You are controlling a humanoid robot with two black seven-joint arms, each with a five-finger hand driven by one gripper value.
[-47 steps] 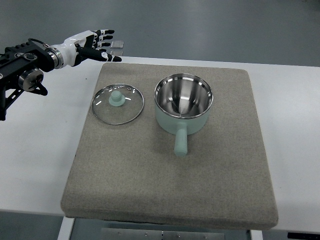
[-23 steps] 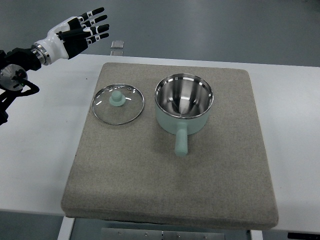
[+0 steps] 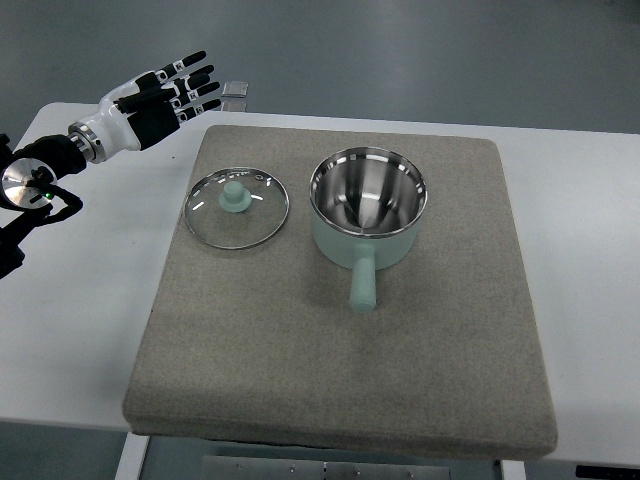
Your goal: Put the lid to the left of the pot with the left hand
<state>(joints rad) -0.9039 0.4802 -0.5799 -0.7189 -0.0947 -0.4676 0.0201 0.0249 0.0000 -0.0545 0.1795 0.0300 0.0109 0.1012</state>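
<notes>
A glass lid (image 3: 236, 207) with a pale green knob lies flat on the grey mat (image 3: 330, 350), just left of the pot. The pale green pot (image 3: 367, 207) with a steel inside stands open on the mat, its handle pointing toward the near edge. My left hand (image 3: 165, 88) is raised over the table's far left corner, up and to the left of the lid, fingers spread and holding nothing. The right arm is out of view.
The mat lies on a white table (image 3: 70, 300). A small grey square object (image 3: 236, 90) sits beyond the table's far edge, next to my left hand's fingertips.
My left hand has drawn back to the left, rising and then dipping slightly. The lid and pot have not moved.
</notes>
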